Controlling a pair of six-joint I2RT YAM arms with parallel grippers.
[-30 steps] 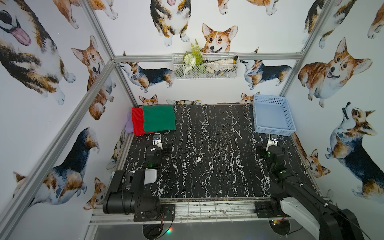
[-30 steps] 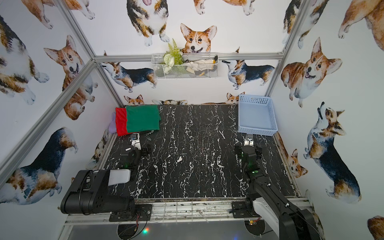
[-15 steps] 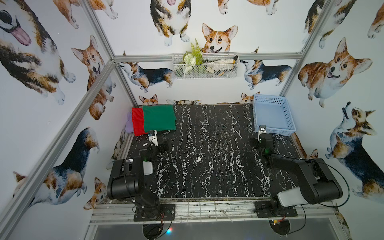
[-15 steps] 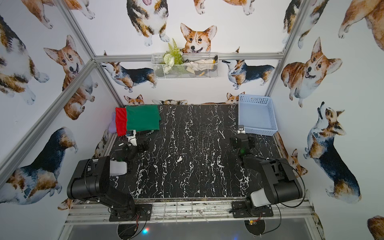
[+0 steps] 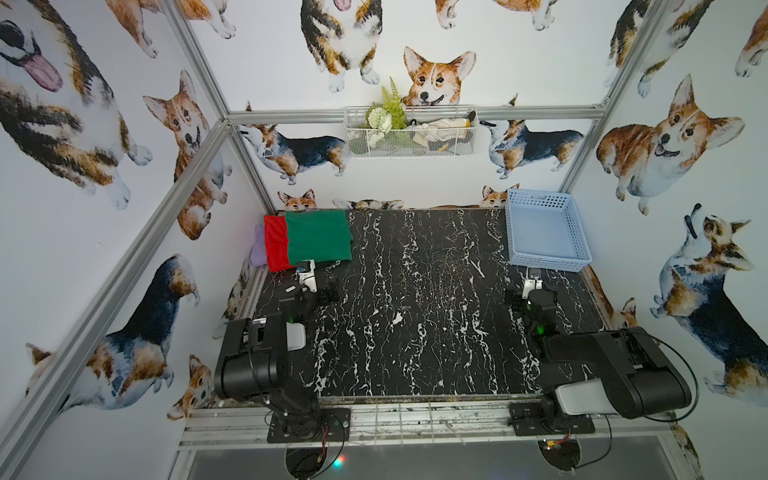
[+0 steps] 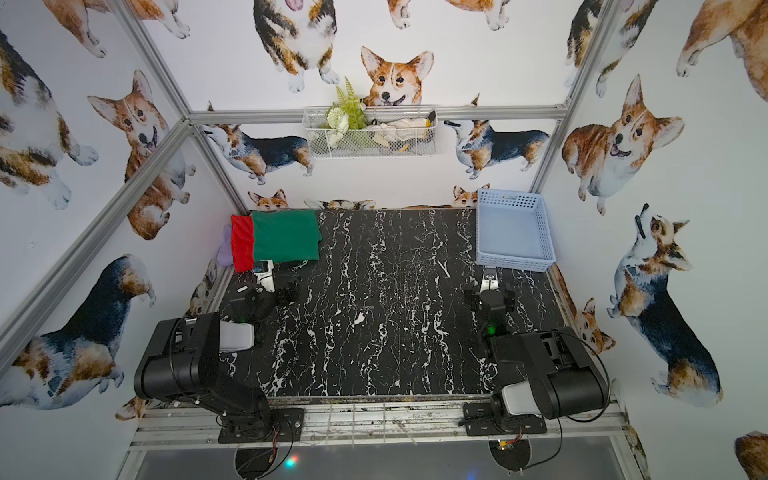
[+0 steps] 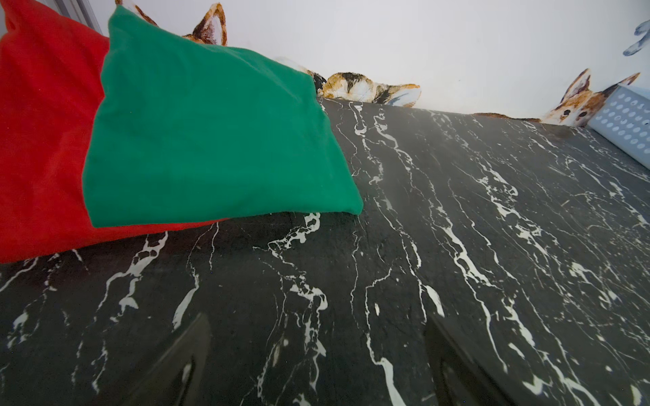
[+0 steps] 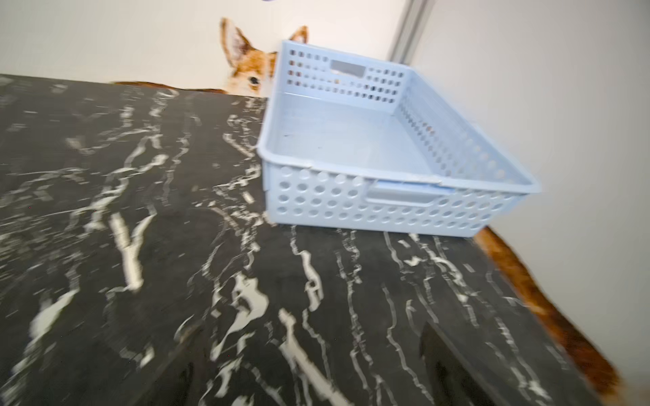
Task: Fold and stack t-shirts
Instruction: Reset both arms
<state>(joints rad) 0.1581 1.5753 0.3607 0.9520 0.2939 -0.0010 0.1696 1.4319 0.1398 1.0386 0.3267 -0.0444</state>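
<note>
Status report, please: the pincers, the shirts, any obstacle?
Open, empty: left pincer, right pincer. Folded green t-shirt atop red t-shirt, far left corner. Nothing obstructing; basket far right.

Table: black slab with white veining. A folded red t-shirt lies on it just ahead of the left gripper. A green t-shirt is stacked on top, offset toward the right gripper. A pale blue basket stands just ahead of the right gripper.
</note>
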